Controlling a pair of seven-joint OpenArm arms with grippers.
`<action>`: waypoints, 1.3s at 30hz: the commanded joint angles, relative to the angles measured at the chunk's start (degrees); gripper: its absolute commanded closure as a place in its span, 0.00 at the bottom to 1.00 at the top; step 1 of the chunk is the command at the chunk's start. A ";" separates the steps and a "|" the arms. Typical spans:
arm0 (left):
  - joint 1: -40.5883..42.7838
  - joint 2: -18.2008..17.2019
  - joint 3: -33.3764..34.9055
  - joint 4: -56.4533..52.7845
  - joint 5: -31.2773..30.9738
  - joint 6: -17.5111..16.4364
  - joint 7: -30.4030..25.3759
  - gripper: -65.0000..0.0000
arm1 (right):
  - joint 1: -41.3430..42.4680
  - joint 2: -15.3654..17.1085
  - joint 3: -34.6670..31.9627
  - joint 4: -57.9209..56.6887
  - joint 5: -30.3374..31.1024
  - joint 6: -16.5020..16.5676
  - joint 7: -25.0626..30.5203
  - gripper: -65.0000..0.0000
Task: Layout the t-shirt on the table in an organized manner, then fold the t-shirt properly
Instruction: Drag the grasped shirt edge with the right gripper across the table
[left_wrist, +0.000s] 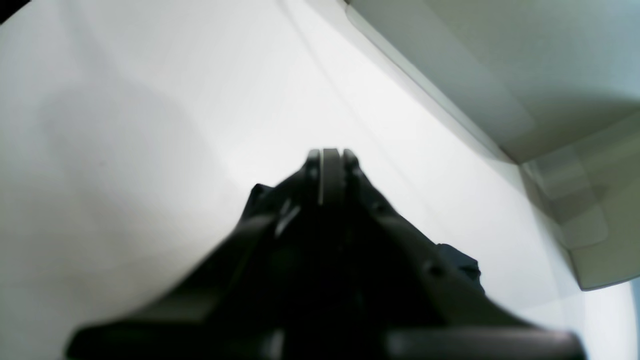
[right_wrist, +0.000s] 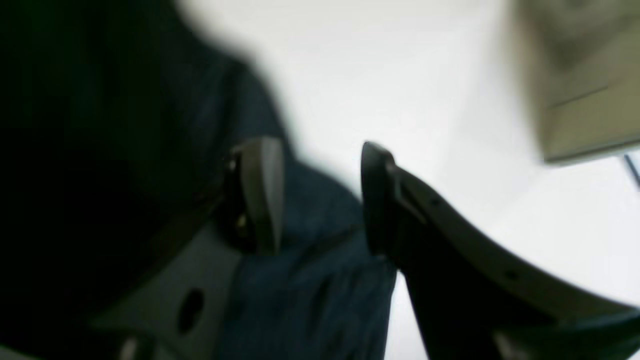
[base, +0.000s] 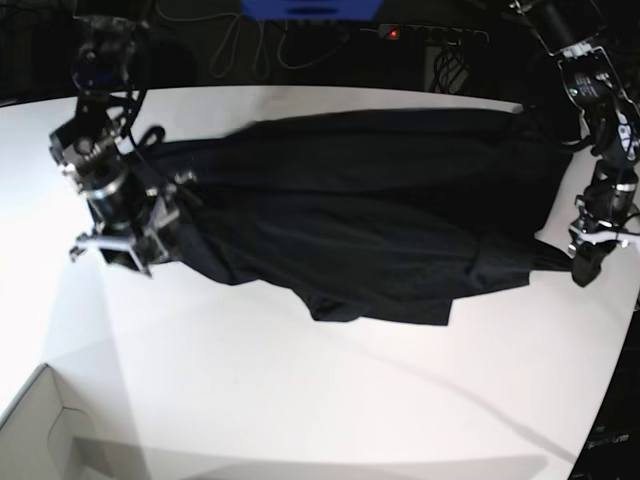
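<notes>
The t-shirt (base: 360, 230) lies long side to side on the table (base: 300, 400). The right gripper (right_wrist: 320, 195) is wide open over it; the left gripper (left_wrist: 330, 170) is closed.

You see the black long-sleeved fabric t-shirt (base: 370, 225) spread across the far half of the large white curved-edge desk (base: 300, 400). The right hand (base: 125, 235) sits at its left end, the left hand (base: 588, 268) at its right end.

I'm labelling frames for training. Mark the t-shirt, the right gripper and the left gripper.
t-shirt (base: 370, 230): base view, middle of the black cloth.
right gripper (right_wrist: 320, 195): right wrist view, between the fingertips.
left gripper (left_wrist: 330, 160): left wrist view, fingertips.
</notes>
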 joint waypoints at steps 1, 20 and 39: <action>-0.67 -0.80 -0.19 0.83 -0.85 -0.57 -1.36 1.00 | 2.61 -1.05 -0.29 0.91 1.09 0.17 1.76 0.60; 0.21 -0.80 -0.19 0.75 -0.85 -0.57 -1.36 1.00 | 32.50 -12.73 -8.64 -44.11 0.83 0.17 -3.95 0.49; 0.30 -0.80 -0.19 0.75 -0.85 -0.57 -1.36 1.00 | 33.65 -12.73 -8.47 -54.74 1.09 0.17 11.34 0.49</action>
